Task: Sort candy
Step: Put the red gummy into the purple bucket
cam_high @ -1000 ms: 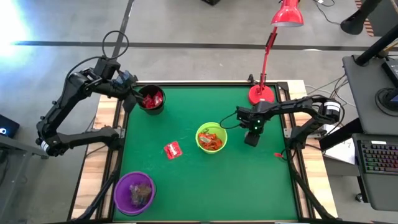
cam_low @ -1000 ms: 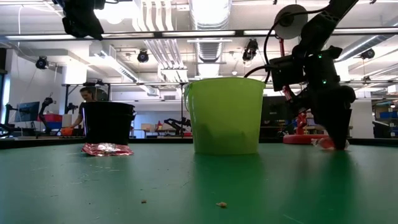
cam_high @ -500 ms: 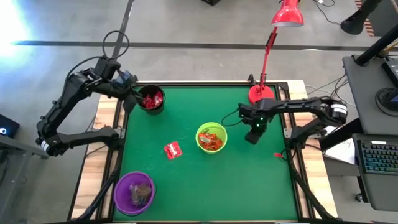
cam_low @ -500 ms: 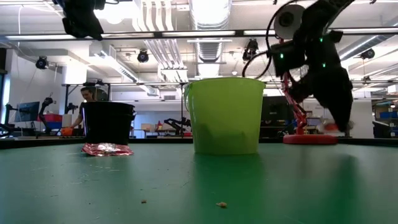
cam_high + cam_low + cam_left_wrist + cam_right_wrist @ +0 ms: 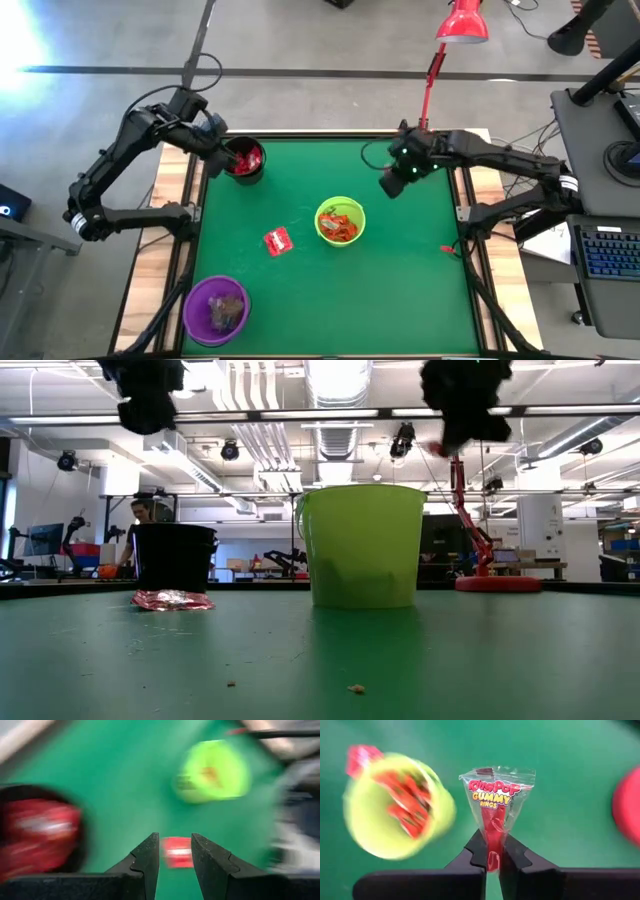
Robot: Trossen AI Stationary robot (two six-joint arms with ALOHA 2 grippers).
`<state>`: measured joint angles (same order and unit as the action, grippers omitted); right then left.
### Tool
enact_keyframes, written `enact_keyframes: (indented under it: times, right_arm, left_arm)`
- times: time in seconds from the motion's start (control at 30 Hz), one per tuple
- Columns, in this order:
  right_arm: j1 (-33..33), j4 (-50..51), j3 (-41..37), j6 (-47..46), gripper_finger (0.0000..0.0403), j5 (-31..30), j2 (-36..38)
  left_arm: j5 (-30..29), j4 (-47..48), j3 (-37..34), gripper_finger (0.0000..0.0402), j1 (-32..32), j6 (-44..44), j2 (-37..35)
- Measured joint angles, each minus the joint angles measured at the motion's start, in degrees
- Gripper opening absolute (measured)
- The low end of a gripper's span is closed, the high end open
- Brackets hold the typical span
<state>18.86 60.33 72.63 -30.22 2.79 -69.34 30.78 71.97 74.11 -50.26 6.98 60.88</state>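
Holding a clear gummy-ring packet (image 5: 496, 802) by its narrow lower end, my right gripper (image 5: 392, 183) has its fingers pressed on the red strip, the packet's long axis running straight out from the fingertips. It hangs above the counter (image 5: 420, 290), right of and slightly beyond the lime-green bowl (image 5: 340, 222), which holds orange-red wrappers. A flat red packet (image 5: 278, 240) lies on the counter just left of that bowl; my left gripper (image 5: 212, 140), fingers spread and empty, hovers by the black bowl (image 5: 243, 160) and is, I judge, the nearer arm.
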Motion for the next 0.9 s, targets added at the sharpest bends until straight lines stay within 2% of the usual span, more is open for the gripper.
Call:
enact_keyframes:
  times: [0.17,0.23,0.43,0.6,0.8,0.9]
  right_arm:
    - [-1.6,-4.0,7.6,1.2,0.0012,-0.5,-2.6]
    - [-2.6,-4.9,10.0,1.9,0.0012,-0.5,-4.1]
    - [-7.3,-9.6,16.4,3.8,0.0012,-0.5,-10.2]
    - [-11.5,-11.3,23.1,4.8,0.0012,-0.5,-17.4]
    - [-14.2,-11.5,35.7,6.0,0.0012,-1.5,-26.8]
    - [-14.8,-11.5,42.8,7.6,0.0012,-1.5,-32.1]
  left_arm:
    - [27.4,-0.9,0.1,0.0096,0.2,-0.3,1.7]
    - [31.1,-1.2,0.1,0.0096,0.6,-0.6,2.2]
    - [32.8,-1.3,0.1,0.0102,1.5,-0.6,2.7]
    - [34.4,-1.4,0.1,0.0132,3.3,-0.6,2.5]
    - [24.4,-2.7,0.1,0.0167,4.1,-1.0,2.9]
    - [24.1,-4.4,0.1,0.0171,4.1,-1.8,3.3]
